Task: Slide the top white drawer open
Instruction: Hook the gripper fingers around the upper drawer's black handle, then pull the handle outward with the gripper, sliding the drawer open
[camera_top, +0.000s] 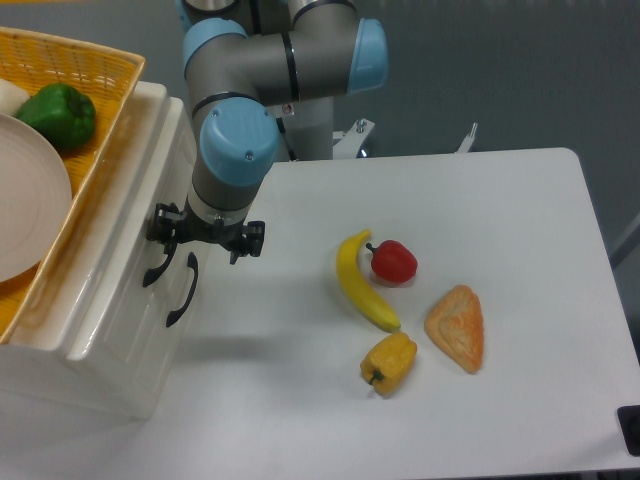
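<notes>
Camera view: I see the gripper (190, 238) hanging at the front of the white cabinet (100, 330) on the left, right at the black handle (157, 268) of the top drawer (150, 200). The fingers sit around the handle's upper end, but they are open, not clamped on it. A second handle (183, 292) lies just right of the first. A yellow basket (90, 130) on the cabinet holds a plate (30, 200) and green pepper (58, 114). On the table (500, 250) lie a banana (360, 285), red pepper (394, 261), yellow pepper (388, 363) and an orange wedge (457, 328).
</notes>
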